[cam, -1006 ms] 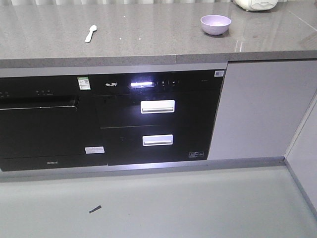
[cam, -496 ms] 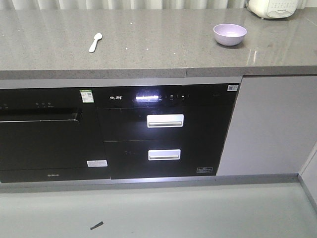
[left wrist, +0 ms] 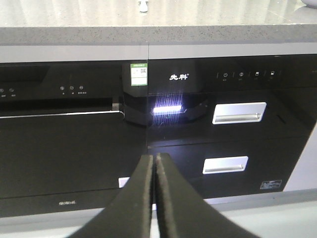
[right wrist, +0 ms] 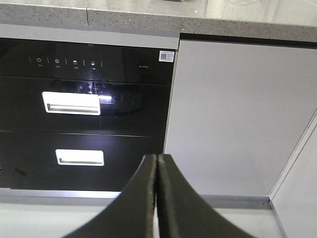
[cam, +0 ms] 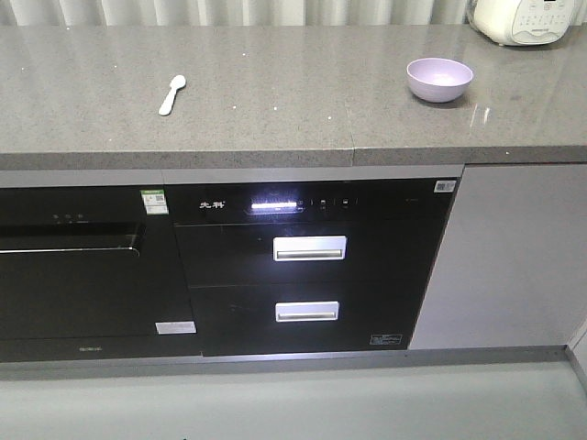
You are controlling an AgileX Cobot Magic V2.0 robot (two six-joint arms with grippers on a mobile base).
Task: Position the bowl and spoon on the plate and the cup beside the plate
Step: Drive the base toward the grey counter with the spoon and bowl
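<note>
On the grey counter (cam: 275, 101): spoon (cam: 171, 94) lies flat at the left, bowl (cam: 439, 79) sits upright at the right, well apart. Plate and cup are not in any view, so there is no drop target to see yet.

Left gripper (left wrist: 154, 157) is clenched, jaws pressed together with nothing between them. Right gripper (right wrist: 156, 157) is the same, closed and empty. Both wrist views look at the black appliance front (cam: 303, 266) and the grey cabinet door (right wrist: 233, 114) from above counter level, and both arms look short of the worktop.

Risks as I read them:
- Arms have to reach past the counter's near edge. Going in too low could clip the overhang.
- With no plate located, picking up the bowl or spoon first leaves nowhere to put it. Probably find the plate before grasping anything.
- The spoon is thin and flat on a hard, glossy surface. Closing jaws could skid it away or pinch only the tip and flip it.
- The bowl is smooth plastic. A rim pinch may slip or tilt on lift.
- The bowl is near the white rice cooker (cam: 527, 18) at the far right. An approach by the right arm from that side risks bumping it.
- Jaws need opening before any approach. Going in closed just shoves things.
</note>
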